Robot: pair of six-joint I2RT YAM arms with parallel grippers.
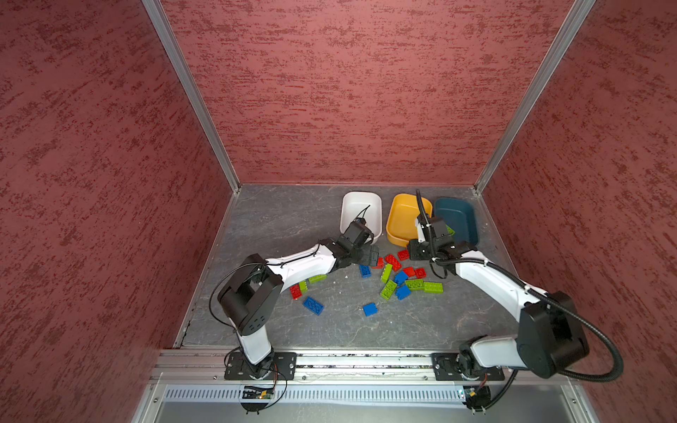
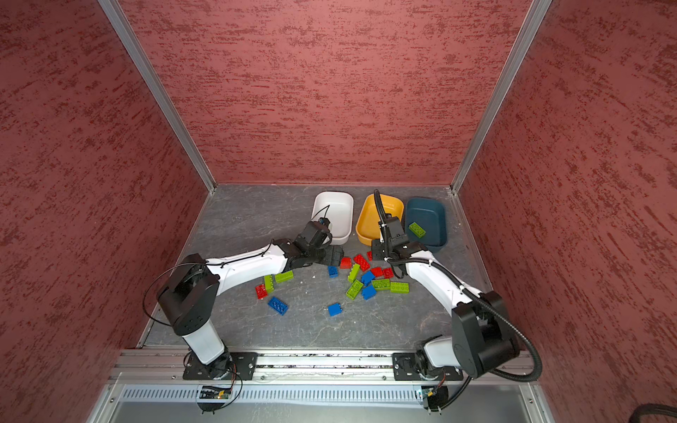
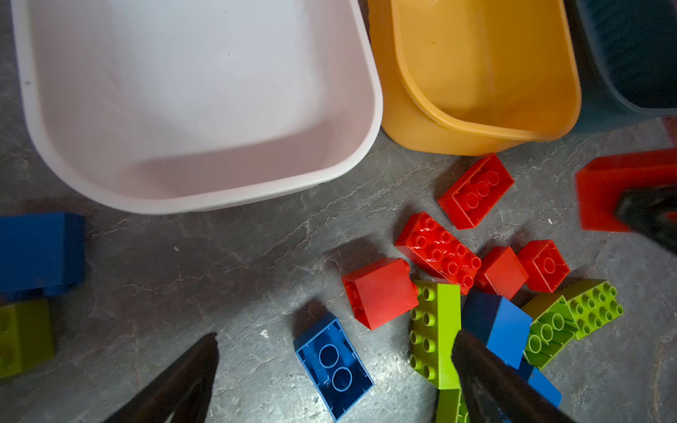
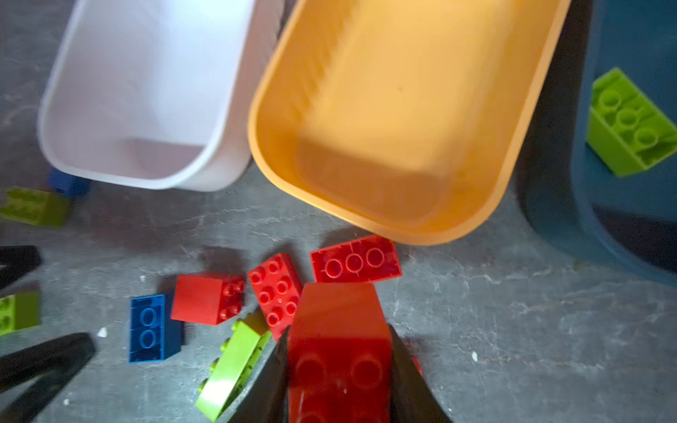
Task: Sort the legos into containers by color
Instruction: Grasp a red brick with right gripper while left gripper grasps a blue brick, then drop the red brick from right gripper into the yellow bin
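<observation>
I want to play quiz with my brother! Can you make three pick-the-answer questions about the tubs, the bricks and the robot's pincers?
1. Where does the green brick that is already in a tub lie?
A) white tub
B) yellow tub
C) dark teal tub

2. What colour of brick does the right pincer hold?
A) blue
B) red
C) green

3. How is the left pincer?
A) wide open, holding nothing
B) shut on a blue brick
C) shut on a green brick

Answers:
1 C: a top view shows the green brick lying inside the dark teal tub.
2 B: the right wrist view shows a red brick clamped in it.
3 A: the left wrist view shows it gaping wide, gripping nothing.
</observation>
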